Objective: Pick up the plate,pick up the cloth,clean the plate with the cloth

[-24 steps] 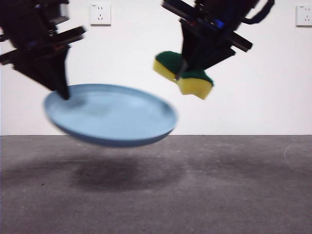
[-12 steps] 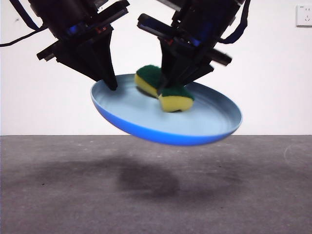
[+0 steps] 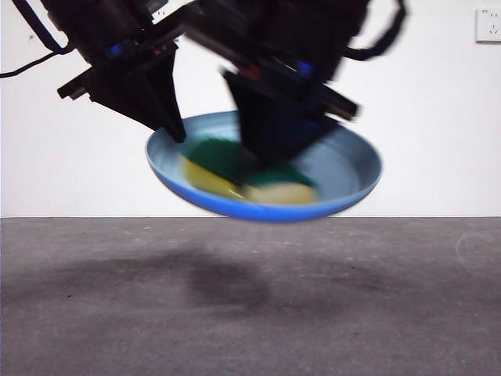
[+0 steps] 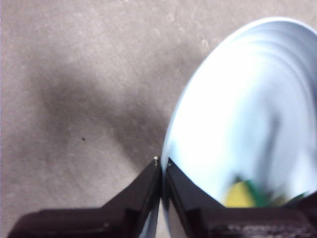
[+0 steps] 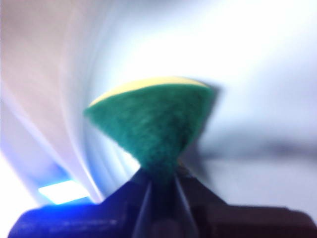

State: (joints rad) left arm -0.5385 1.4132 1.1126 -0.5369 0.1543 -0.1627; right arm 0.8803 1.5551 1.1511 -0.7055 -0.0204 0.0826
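The light-blue plate (image 3: 344, 168) hangs tilted in the air above the table in the front view. My left gripper (image 3: 174, 131) is shut on the plate's left rim; the left wrist view shows its jaws (image 4: 161, 163) pinching the rim of the plate (image 4: 247, 109). My right gripper (image 3: 270, 153) is shut on the cloth (image 3: 235, 176), a yellow and green sponge, and presses it into the plate's bowl. The right wrist view shows the cloth (image 5: 156, 131) squeezed between the jaws against the plate (image 5: 257, 74). The cloth's tip also shows in the left wrist view (image 4: 242, 193).
The grey table (image 3: 250, 313) lies below, with the plate's shadow on it. A white wall with a socket (image 3: 489, 23) stands behind.
My right gripper has moved down and left with the cloth, sliding it across the plate's bowl. The plate has tilted slightly. The left gripper has moved right.
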